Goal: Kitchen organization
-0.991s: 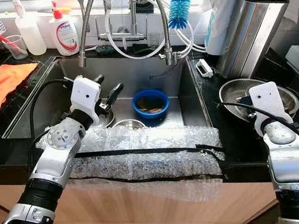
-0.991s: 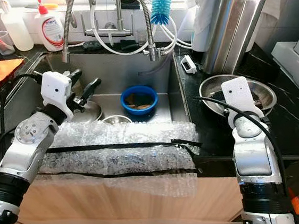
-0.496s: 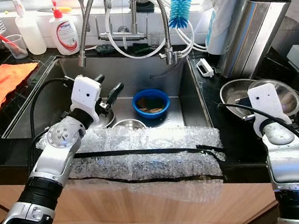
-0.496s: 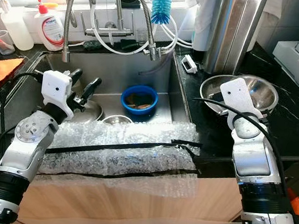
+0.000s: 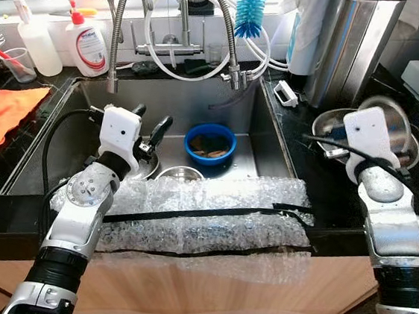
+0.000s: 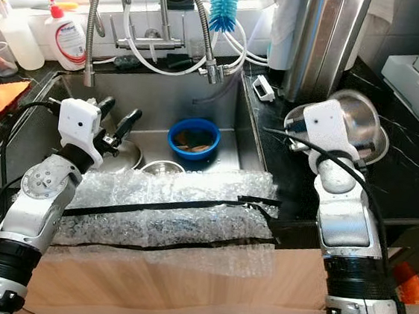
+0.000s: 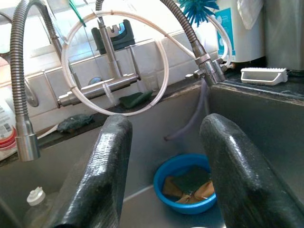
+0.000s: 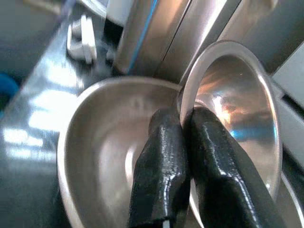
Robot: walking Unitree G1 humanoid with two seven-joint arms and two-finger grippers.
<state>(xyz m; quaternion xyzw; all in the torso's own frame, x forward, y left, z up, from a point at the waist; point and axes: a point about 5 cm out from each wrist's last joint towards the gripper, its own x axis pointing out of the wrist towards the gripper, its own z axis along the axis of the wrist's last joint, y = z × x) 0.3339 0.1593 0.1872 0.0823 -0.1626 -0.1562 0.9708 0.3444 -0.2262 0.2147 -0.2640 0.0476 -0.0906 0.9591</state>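
Black stone counter (image 5: 324, 206) wraps a deep steel sink (image 5: 271, 145) under a bright window, with a sheet of bubble wrap (image 5: 211, 217) taped over the sink's front edge.

On the counter to the right of the basin, the right gripper (image 8: 184, 130) has its two black fingers pinched on the rim of a small steel bowl (image 8: 237, 123). That bowl is tipped up on edge, its hollow facing the wrist camera, and it stands inside a larger steel bowl (image 8: 104, 142) that lies flat beneath the fingers. One finger sits inside the small bowl's wall, the other outside, so the rim runs between them. Both bowls are thin, polished and round; I judge the grip on so slick an edge could slip if the bowl swings. A tall brushed-steel canister (image 6: 323, 41) stands just beyond the gripper.

The left gripper (image 5: 147, 126) hangs over the basin with its fingers spread apart and holding nothing. Ahead of and below it lies a blue plastic bowl (image 7: 187, 183) with sponges in it, and a steel pot lid (image 5: 145, 164) rests just under the fingers. From the right gripper, the sink lies to its left and lower down, so the right arm is the nearer one for carrying the small bowl across.
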